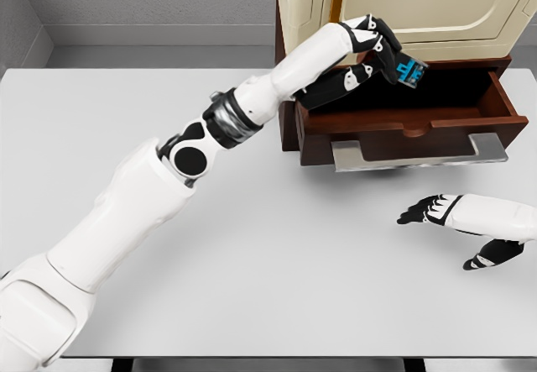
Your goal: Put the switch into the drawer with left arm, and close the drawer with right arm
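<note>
My left hand (382, 57) reaches over the open dark wooden drawer (403, 124) and is shut on the switch (411, 71), a small blue and black block held between thumb and fingers above the drawer's left part. The drawer is pulled out toward me, with a grey metal handle (419, 152) along its front. My right hand (457, 221) rests low over the table at the right, below the drawer front, fingers spread and holding nothing.
A cream cabinet (419, 2) sits on the drawer unit at the back right. The white table (252, 246) stretches in front; its near edge runs along the bottom. A grey wall stands behind.
</note>
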### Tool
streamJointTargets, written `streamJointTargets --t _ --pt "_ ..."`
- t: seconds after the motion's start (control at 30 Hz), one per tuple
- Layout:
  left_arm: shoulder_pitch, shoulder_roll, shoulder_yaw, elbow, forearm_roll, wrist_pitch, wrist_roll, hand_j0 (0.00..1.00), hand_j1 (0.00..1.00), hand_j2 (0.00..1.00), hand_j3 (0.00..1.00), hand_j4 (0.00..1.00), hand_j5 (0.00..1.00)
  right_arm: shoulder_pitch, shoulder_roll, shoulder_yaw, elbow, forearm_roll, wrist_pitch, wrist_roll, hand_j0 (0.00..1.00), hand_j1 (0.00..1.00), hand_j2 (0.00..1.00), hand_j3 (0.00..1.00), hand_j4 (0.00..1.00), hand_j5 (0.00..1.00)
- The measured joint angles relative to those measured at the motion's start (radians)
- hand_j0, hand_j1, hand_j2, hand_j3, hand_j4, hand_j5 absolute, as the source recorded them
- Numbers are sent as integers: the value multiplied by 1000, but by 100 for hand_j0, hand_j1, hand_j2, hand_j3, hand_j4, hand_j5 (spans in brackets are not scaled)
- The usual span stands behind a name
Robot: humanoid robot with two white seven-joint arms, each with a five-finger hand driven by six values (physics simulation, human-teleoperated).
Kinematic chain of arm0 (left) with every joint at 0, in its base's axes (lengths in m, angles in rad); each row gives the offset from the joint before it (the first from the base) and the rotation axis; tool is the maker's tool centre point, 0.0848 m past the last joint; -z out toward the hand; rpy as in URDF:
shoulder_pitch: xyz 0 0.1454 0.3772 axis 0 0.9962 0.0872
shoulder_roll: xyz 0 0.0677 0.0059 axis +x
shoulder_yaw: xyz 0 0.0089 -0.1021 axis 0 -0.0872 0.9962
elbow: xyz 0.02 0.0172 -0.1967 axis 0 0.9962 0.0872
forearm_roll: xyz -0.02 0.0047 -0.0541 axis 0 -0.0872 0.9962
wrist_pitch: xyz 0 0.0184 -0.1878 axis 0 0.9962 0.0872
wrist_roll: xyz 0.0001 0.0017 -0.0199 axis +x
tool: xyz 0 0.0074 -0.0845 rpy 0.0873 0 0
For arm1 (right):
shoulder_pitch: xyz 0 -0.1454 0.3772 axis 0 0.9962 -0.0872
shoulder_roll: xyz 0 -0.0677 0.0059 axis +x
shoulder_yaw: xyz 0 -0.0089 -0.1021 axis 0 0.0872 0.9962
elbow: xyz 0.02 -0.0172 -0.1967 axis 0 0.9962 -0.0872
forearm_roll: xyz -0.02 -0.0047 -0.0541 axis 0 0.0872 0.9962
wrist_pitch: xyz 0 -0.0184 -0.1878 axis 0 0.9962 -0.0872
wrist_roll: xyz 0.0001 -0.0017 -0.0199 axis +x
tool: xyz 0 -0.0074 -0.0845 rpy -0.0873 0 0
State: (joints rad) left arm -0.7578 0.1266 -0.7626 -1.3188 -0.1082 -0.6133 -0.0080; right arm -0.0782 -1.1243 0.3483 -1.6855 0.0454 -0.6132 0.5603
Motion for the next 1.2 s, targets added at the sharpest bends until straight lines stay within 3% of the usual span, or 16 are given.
streamJointTargets --t 0.07,0.13,0.27,0.33,0.73,0.8,0.87,0.93,1.03,1.1,1.2 --pt "2 -2 1 5 -1 0 0 31 31 31 31 31 31 0 0 0 0 0 0 1 100 100 100 100 100 100" --pt "2 -3 2 7 -2 0 0 39 39 39 39 39 39 0 0 0 0 0 0 1 100 100 100 100 100 100" --pt "0 0 4 9 -2 1 4 70 70 70 70 70 70 0 0 0 0 0 0 1 100 100 100 100 100 100" --pt "0 2 6 10 -2 2 8 77 77 77 77 77 77 0 0 0 0 0 0 1 100 100 100 100 100 100" --pt "15 8 9 -3 4 2 44 76 76 76 76 76 76 0 0 -1 0 0 0 2 100 100 100 100 100 100" --pt "15 31 9 -27 12 2 37 86 86 86 86 86 86 0 -1 -1 0 0 0 3 100 100 100 100 100 100" --pt "14 101 10 -93 64 2 7 100 100 100 100 100 100 0 -5 -1 -1 0 0 2 100 100 100 100 100 100" --pt "12 208 14 -179 126 2 -67 100 100 100 100 100 100 -2 -9 -1 -2 0 0 1 99 99 99 99 99 99" --pt "15 453 32 -286 238 2 -143 100 100 100 100 100 100 0 -11 -1 -3 0 0 0 94 94 94 94 94 94" --pt "44 636 33 -327 280 2 -193 100 100 100 100 100 100 0 -12 -2 -3 0 0 -1 88 88 88 88 88 88" --pt "51 788 20 -354 330 2 -314 100 100 100 100 100 100 -2 -12 -2 -3 0 0 -1 76 76 76 76 76 76"
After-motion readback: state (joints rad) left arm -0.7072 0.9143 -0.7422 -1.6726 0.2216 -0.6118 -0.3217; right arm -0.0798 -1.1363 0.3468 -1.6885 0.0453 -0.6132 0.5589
